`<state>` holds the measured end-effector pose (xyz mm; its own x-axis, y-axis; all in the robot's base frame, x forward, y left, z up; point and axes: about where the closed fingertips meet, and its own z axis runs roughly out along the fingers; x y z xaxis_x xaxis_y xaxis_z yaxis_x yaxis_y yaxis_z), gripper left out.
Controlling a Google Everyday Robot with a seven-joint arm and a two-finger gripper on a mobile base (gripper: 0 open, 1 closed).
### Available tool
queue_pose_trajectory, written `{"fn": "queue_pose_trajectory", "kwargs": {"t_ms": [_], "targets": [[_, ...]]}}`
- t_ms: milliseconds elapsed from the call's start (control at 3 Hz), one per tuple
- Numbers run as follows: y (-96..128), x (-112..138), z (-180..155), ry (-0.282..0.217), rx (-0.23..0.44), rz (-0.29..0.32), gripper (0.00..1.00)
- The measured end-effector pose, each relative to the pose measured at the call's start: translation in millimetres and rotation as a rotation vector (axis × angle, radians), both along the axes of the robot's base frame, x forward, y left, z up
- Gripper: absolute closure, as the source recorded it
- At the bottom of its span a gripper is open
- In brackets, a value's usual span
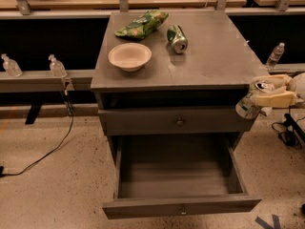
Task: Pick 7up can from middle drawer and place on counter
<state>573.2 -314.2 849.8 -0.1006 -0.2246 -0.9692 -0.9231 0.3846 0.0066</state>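
Observation:
My gripper [261, 91] is at the right of the grey cabinet, just below the level of the counter's [214, 56] front right corner. It is shut on the 7up can [247, 107], a pale silver can held tilted in the air, with its shiny top toward the arm. The middle drawer [176, 173] is pulled out wide below, and its flat bottom shows nothing in it. The can is clear of the drawer and off to the right of the cabinet.
On the counter lie a dark green can [177, 38] on its side, a cream bowl [129, 56] and a green chip bag [142, 24]. The upper drawer [180, 121] is closed. Small bottles stand on the rails at left [57, 67] and right [275, 55]. A cable [47, 151] runs over the floor.

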Motion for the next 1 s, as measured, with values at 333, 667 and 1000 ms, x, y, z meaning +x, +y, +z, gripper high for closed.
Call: {"fn": "queue_pose_trajectory", "kwargs": {"t_ms": [333, 667, 1000], "targets": [[0, 0, 0, 0.000, 0.000, 0.000, 1.00], [9, 6, 23, -0.040, 0.023, 0.002, 1.00], [35, 12, 63, -0.081, 0.042, 0.063, 1.00]]}}
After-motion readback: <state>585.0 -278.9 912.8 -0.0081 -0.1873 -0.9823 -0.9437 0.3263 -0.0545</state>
